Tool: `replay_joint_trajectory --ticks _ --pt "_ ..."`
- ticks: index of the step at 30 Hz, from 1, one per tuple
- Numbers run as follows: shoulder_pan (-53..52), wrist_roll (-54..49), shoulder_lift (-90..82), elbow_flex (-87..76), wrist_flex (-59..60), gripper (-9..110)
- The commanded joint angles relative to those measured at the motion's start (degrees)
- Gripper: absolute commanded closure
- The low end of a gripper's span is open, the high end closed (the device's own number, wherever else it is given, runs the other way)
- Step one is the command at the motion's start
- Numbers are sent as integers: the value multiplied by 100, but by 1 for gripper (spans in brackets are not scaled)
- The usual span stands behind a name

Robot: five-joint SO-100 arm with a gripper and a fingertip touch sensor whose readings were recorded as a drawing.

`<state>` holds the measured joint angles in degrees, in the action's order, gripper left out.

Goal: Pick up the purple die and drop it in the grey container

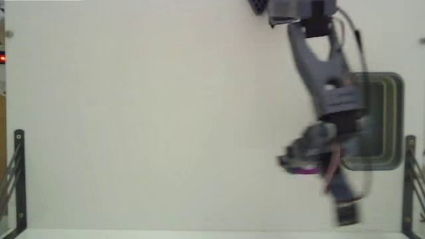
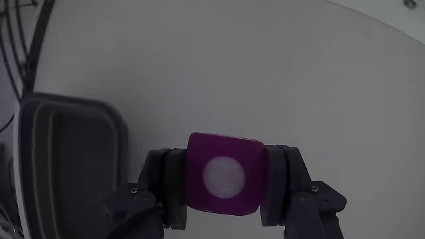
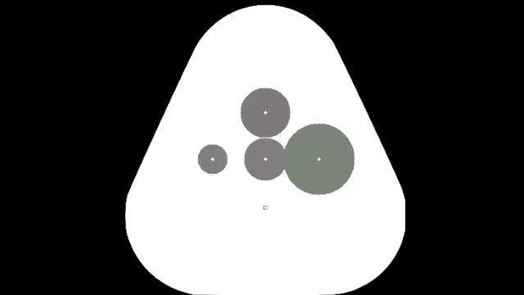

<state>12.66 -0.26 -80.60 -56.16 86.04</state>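
The purple die [image 2: 224,174] sits clamped between my gripper's two dark fingers [image 2: 166,189], its single white pip facing the wrist camera. My gripper [image 2: 224,179] is shut on it, above the white table. In the fixed view the gripper [image 1: 302,162] shows as a blurred grey mass with a sliver of the purple die [image 1: 305,170] under it, just left of the grey container [image 1: 392,119]. The arm covers the container's left part. The wrist view has the grey container [image 2: 66,166] at the left, apart from the die.
The white table [image 1: 146,119] spreads wide to the left in the fixed view. Black metal brackets [image 1: 18,179] stand at the lower left and lower right [image 1: 410,179] edges. The arm's base [image 1: 292,10] is at the top edge.
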Motion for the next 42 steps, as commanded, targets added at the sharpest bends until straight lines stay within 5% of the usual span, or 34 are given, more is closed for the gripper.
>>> replay_joint_trajectory --ticks 1,22,42 --pt "483 26 -662 -90 -141 42" --pt "2334 26 -1209 -911 -414 42" --pt "2474 26 -1250 -974 -434 42"
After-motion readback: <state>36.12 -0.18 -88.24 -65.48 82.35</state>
